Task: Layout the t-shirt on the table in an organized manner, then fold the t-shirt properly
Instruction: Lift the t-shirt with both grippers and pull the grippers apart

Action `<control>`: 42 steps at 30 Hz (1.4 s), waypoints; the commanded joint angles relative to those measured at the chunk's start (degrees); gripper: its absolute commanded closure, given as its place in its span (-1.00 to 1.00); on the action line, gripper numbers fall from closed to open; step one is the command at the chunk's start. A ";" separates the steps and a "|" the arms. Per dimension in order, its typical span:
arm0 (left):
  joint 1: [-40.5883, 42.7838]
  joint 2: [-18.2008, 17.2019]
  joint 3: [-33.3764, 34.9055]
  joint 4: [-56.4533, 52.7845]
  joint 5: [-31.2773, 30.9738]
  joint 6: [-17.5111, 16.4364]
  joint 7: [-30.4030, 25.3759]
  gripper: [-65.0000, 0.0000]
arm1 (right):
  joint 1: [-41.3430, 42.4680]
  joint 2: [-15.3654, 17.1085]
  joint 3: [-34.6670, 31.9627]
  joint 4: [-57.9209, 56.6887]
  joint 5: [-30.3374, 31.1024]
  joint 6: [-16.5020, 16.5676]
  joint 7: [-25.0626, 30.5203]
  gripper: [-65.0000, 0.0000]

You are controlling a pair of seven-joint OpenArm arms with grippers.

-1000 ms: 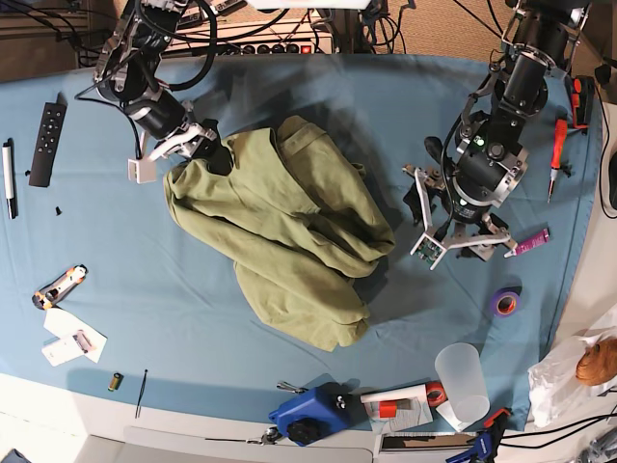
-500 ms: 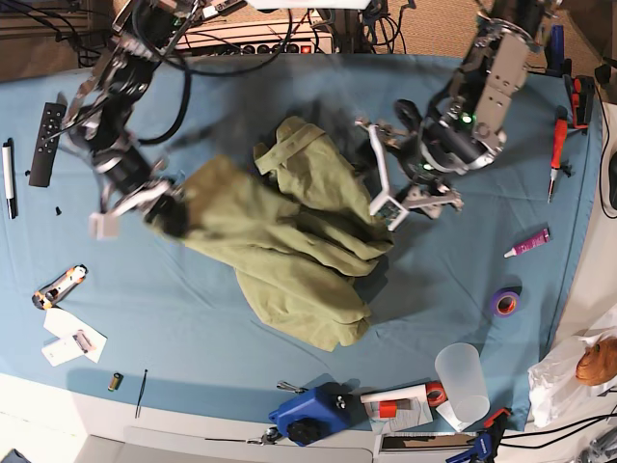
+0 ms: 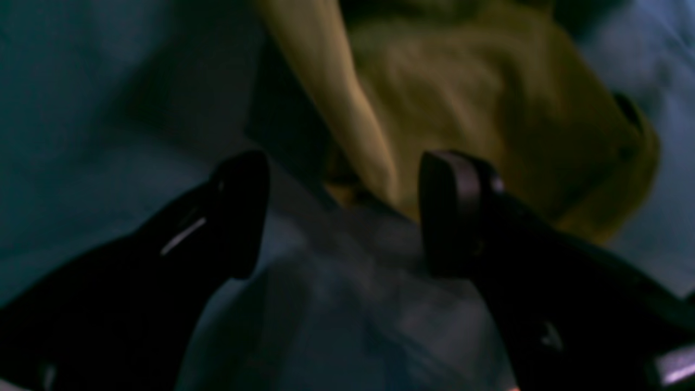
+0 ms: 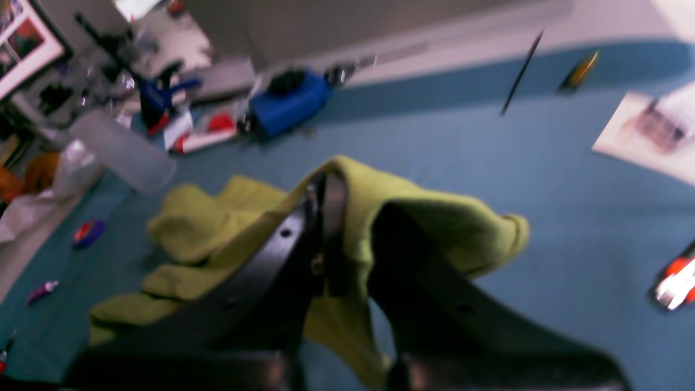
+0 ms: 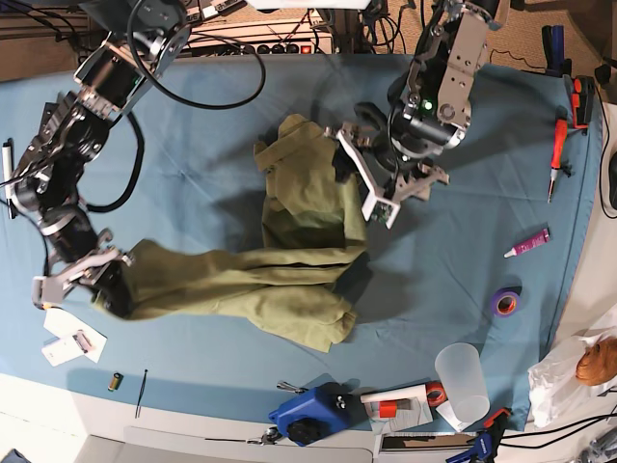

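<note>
Teal bench cluttered: right gripper (9 o'clock) pinches t-shirt, risking slippage; left gripper gapes empty.

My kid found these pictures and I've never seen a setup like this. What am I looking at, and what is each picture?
It's a robot with two arms working over a table covered in blue cloth. One picture looks down from overhead; the other two come from cameras on the arms' wrists, looking past their fingers. The right gripper (on the overhead picture's left) is shut on an olive t-shirt, stretching it sideways. The left gripper is open at the shirt's upper edge, holding nothing. Around the table's edges lie oddments: a tape roll, a plastic cup, a purple tube and a red screwdriver.
</note>
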 commanded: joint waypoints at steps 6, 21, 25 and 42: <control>0.07 0.42 0.00 -3.10 -2.16 -0.31 -3.56 -0.25 | 2.10 0.98 0.09 0.96 1.44 0.33 1.99 1.00; -1.86 5.68 0.00 -9.22 -4.96 -3.23 -4.76 0.56 | 2.10 2.12 0.09 0.96 1.36 0.35 2.25 1.00; -4.52 5.03 0.00 -9.18 0.52 -3.23 -4.50 1.00 | 2.25 5.29 0.09 0.96 -0.42 0.33 2.64 1.00; -31.23 -11.76 0.00 -21.07 6.49 -3.63 -12.55 1.00 | 2.27 10.21 -0.04 0.72 -6.12 -0.04 5.07 1.00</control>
